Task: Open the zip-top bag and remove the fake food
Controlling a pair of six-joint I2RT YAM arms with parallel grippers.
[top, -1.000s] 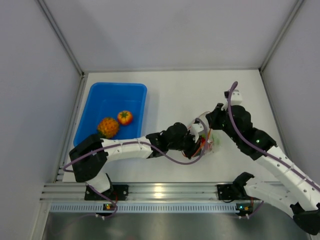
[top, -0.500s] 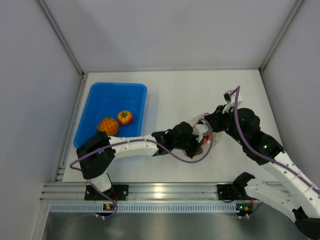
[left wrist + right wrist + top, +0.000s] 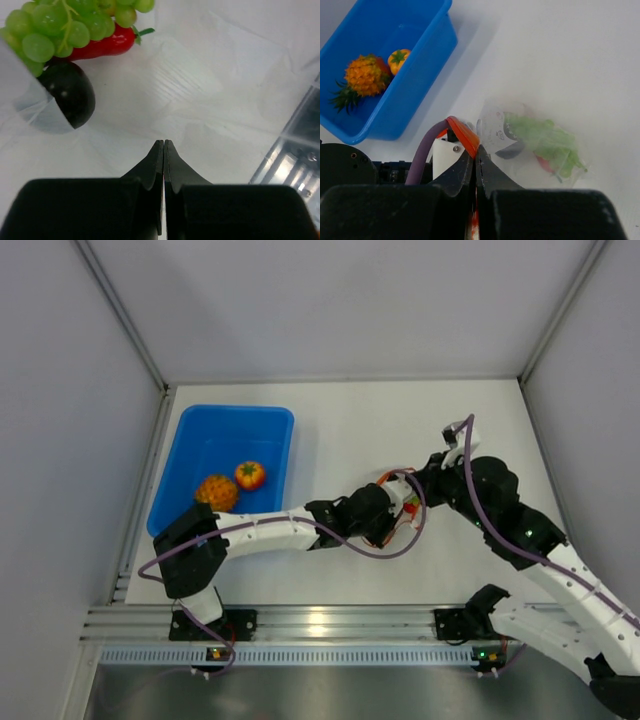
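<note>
The clear zip-top bag [image 3: 408, 508] hangs from my right gripper mid-table. My right gripper [image 3: 476, 150] is shut on its orange zip strip [image 3: 464, 134], which bends up over the jaw tips. My left gripper [image 3: 163, 143] is shut on nothing, with clear film [image 3: 200, 75] spread ahead of it. Inside the bag lies the fake food: green grapes [image 3: 65, 25], a red chili [image 3: 107, 45] and a dark purple piece [image 3: 70, 97]. From the right wrist the green pieces [image 3: 545, 137] show through the plastic.
A blue tray [image 3: 235, 412] stands at the left with a pineapple [image 3: 215, 494] and an orange tomato [image 3: 250, 475] in it. The aluminium rail [image 3: 320, 625] runs along the near edge. Grey walls close in both sides and the back.
The left gripper has shifted a little up and left from the near edge. The right wrist has swung in closer to the left gripper. Both stay shut.
</note>
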